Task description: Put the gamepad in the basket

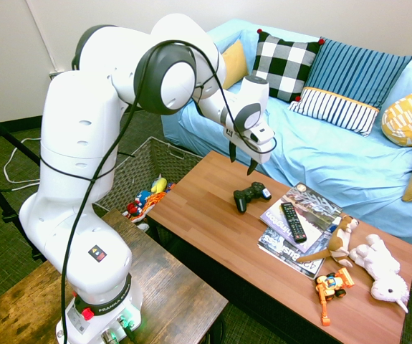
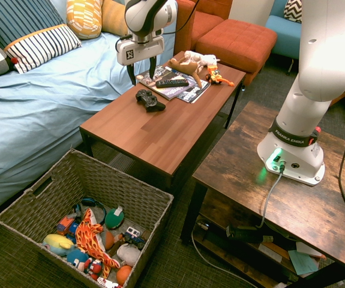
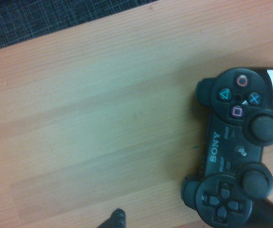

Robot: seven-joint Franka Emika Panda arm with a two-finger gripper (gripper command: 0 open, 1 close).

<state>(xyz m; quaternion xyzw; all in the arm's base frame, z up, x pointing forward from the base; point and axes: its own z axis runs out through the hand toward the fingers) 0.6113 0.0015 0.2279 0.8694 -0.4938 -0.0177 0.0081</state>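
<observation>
The black gamepad (image 1: 251, 194) lies flat on the wooden coffee table (image 1: 213, 222), beside the magazines; it also shows on the table from the other side as the gamepad (image 2: 149, 99) and close up as the gamepad (image 3: 236, 152). My gripper (image 1: 242, 160) hangs open a short way above the table, just behind and to the side of the gamepad, holding nothing; seen from the opposite side the gripper (image 2: 141, 75) hovers above the pad. The woven wicker basket (image 2: 34, 198) stands on the floor at the table's end, with several toys inside; its rim shows as the basket (image 1: 159, 153).
A long black remote (image 1: 294, 221) lies on magazines (image 1: 306, 211) right of the gamepad. Plush toys (image 1: 381, 269) and an orange toy (image 1: 331, 285) sit further along. A blue sofa (image 1: 334, 158) with cushions runs behind the table.
</observation>
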